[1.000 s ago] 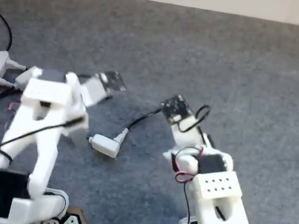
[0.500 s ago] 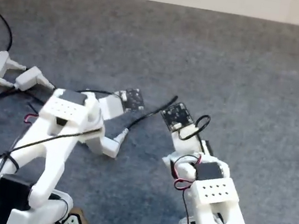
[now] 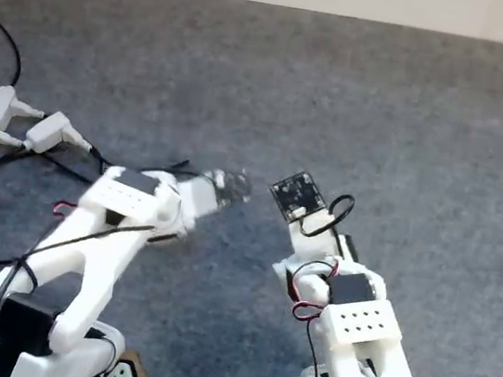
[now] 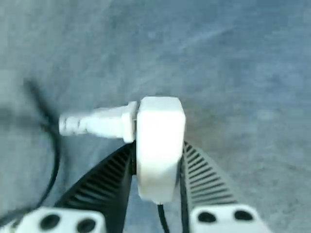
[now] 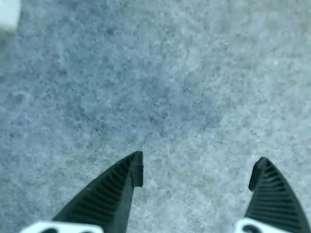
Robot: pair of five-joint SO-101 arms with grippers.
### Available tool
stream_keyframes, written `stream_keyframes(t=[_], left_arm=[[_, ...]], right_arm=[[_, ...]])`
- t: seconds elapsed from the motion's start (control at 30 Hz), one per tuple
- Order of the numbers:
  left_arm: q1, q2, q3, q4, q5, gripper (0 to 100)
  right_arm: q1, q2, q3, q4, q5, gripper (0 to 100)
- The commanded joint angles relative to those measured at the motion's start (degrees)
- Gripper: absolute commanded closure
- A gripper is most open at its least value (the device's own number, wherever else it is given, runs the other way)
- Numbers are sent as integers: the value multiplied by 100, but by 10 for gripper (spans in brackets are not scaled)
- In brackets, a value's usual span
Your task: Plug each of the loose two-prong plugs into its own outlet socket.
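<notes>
Left gripper sits near the middle of the high view, clamped on a white plug. Right gripper hangs wide open over grey carpet. Three white connectors lie at centre left.

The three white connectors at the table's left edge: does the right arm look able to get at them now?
Probably not. The left arm, its fingers shut on a fourth connector, stands between the three connectors and the open right gripper.
</notes>
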Motion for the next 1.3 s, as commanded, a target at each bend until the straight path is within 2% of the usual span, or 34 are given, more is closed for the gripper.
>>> stream_keyframes(t=[0.0, 0.2, 0.33, 0.43, 0.53, 0.63, 0.7, 0.83, 0.9, 1.07, 1.17, 1.27], left_arm=[[-743, -171, -523, -88, 62, 986], [-2158, 330, -2097, -88, 642, 987], [-2826, 1640, -3600, -70, 826, 987], [-3108, 2756, -4778, 352, 826, 987], [-3257, 3662, -5859, 870, 844, 986], [-3371, 4365, -6826, 1143, 1213, 973], [-3415, 4708, -7354, 1477, 1327, 912], [-3433, 5077, -8101, 2171, 1345, 720], [-3442, 5112, -8330, 2470, 1345, 675], [-3380, 5103, -8866, 3314, 1389, 690], [-3336, 5103, -9385, 3868, 1837, 701], [-3240, 5103, -10141, 4519, 2171, 730]], right_arm=[[13, -101, -40, -101, -53, 664], [13, -92, -40, -101, -53, 664], [13, -92, -40, -101, -114, 664], [13, -92, -40, -101, -255, 664], [13, -92, -40, -101, -255, 664], [13, -92, -40, -101, -255, 664], [13, -92, -40, -101, -255, 664], [13, -92, -40, -101, -255, 664], [13, -92, -40, -101, -255, 664], [13, -92, -40, -101, -264, 664], [13, -92, -40, -101, -264, 666], [13, -145, -57, -75, -281, 747]])
